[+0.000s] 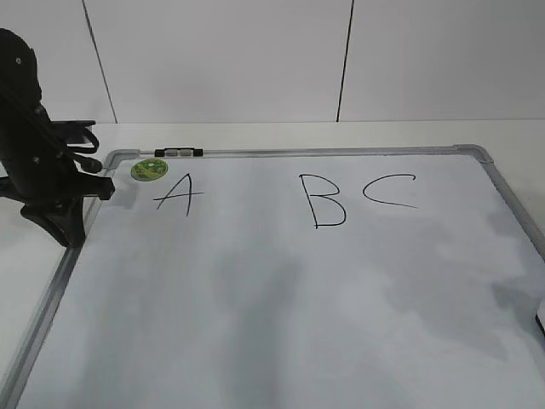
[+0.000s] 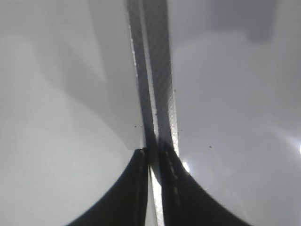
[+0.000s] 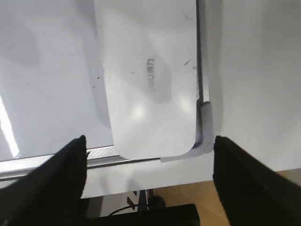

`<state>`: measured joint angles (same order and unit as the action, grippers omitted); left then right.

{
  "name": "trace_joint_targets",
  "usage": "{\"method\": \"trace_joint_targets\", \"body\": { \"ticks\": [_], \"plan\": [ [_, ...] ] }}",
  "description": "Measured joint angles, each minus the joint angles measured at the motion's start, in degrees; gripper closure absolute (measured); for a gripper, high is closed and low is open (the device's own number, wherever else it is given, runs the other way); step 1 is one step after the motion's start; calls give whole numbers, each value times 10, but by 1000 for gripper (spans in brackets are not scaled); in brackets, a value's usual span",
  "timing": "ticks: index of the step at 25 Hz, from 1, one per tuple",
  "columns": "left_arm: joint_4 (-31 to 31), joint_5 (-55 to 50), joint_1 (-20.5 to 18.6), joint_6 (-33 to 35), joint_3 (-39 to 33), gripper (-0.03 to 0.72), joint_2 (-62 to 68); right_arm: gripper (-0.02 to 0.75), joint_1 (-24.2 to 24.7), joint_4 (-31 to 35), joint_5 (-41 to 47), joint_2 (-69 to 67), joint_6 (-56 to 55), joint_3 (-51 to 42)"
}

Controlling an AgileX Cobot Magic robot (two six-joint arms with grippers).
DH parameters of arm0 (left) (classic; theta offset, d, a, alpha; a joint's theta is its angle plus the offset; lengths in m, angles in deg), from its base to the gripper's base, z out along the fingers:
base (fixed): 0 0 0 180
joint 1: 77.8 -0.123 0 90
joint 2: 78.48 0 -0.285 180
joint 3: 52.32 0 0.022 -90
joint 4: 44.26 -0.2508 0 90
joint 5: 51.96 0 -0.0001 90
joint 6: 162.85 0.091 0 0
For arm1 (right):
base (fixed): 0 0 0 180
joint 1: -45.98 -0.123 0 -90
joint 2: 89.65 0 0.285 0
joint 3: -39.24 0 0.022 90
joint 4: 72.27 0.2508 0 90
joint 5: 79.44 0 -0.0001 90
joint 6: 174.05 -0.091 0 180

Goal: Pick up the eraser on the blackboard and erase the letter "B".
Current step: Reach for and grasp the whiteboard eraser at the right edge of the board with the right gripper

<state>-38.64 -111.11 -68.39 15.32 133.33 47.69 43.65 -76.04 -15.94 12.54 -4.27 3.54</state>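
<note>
The blackboard (image 1: 255,298) is a white dry-erase board with a grey frame, lying flat. The letter "B" (image 1: 326,201) is drawn in black between "A" (image 1: 177,195) and "C" (image 1: 392,191). The eraser (image 3: 150,80), a white rounded block, lies on the board's corner in the right wrist view. My right gripper (image 3: 150,141) is open wide, one finger on each side of the eraser's near end, touching nothing. It is out of the exterior view. My left gripper (image 1: 60,230) is shut and empty, tips at the board's left frame (image 2: 160,94).
A round green sticker (image 1: 149,169) and a small black-and-silver clip (image 1: 179,152) sit at the board's far left corner. The white table's edge, with floor and a cable below, shows in the right wrist view (image 3: 155,181). A white wall stands behind.
</note>
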Motion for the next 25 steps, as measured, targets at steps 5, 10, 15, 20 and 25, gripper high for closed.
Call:
{"method": "trace_joint_targets", "body": {
  "ticks": [5,10,15,20,25],
  "plan": [
    [0,0,0,0,0,651,0,73,0,-20,-36,-33,-2,0],
    [0,0,0,0,0,651,0,78,0,-23,-75,-56,-3,2],
    [0,0,0,0,0,651,0,90,0,-26,-95,-79,-4,3],
    [0,0,0,0,0,651,0,101,0,-29,-100,-99,-4,3],
    [0,0,0,0,0,651,0,111,0,-37,-102,-113,-5,4]
  ]
}}
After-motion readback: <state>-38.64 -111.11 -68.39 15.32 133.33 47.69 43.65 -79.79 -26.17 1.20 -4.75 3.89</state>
